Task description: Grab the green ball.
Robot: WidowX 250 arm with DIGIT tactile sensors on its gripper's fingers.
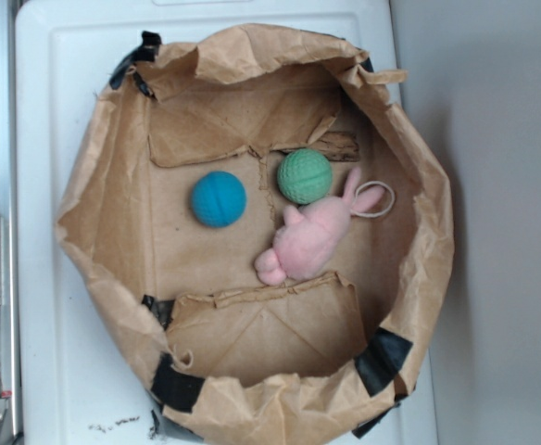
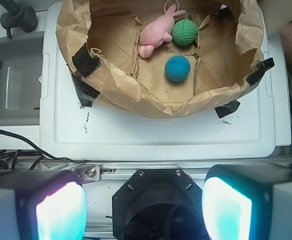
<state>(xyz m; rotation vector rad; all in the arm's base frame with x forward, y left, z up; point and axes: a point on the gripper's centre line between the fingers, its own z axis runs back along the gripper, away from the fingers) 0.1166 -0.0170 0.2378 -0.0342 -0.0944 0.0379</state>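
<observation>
Only the wrist view shows the fingers (image 2: pixel 227 209) spread open, far from the green ball (image 2: pixel 184 32)

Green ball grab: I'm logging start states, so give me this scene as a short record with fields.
target: green ball, inside the paper bag
touching target: pink bunny, at its side
other object: blue ball, apart from the green one
support: white lid
gripper: gripper open, outside the bag, holding nothing
</observation>
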